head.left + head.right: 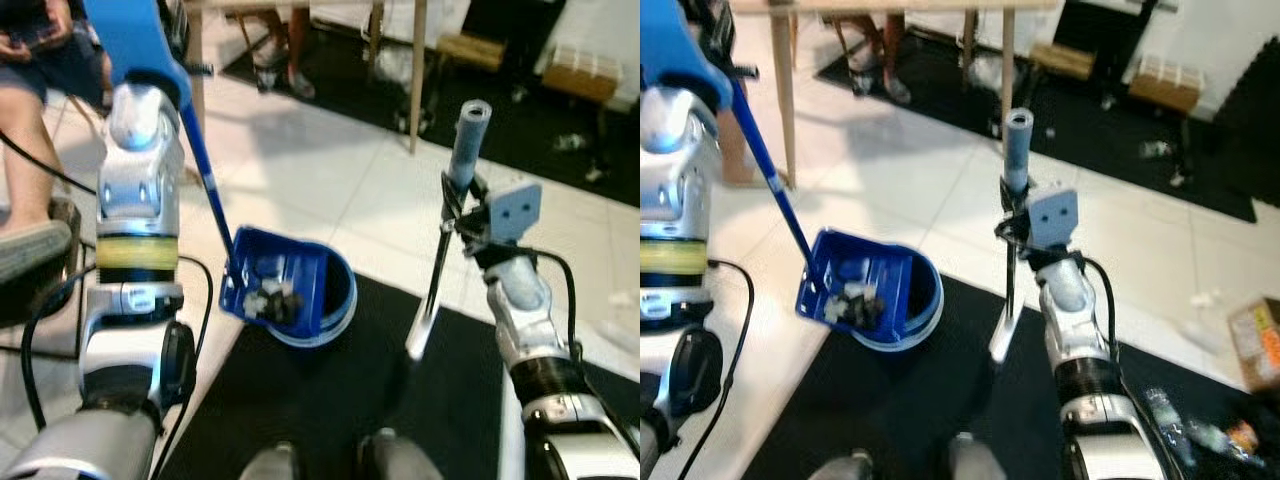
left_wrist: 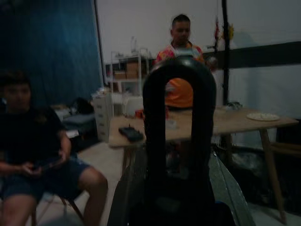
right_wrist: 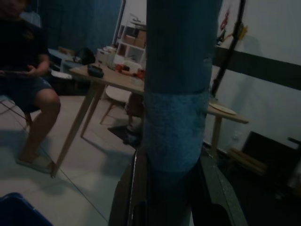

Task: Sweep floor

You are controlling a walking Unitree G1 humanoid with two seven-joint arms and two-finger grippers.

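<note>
A: How is the thin metal broom pole with grey-blue foam grip (image 1: 440,260) judged to handle?

B: Light, stiff, top-heavy; it is best held at the foam, where the right gripper (image 1: 462,212) is clenched.

A: And beyond it?

B: The blue plastic dustpan (image 1: 290,287), debris inside, is seen left of the pole, its handle clasped by the left gripper (image 2: 178,141).

White floor tiles (image 1: 330,190) lay ahead, a black mat (image 1: 330,400) underfoot. At twelve o'clock stood a wooden table (image 2: 235,123); a cardboard box (image 1: 1258,345) sat at three o'clock.
</note>
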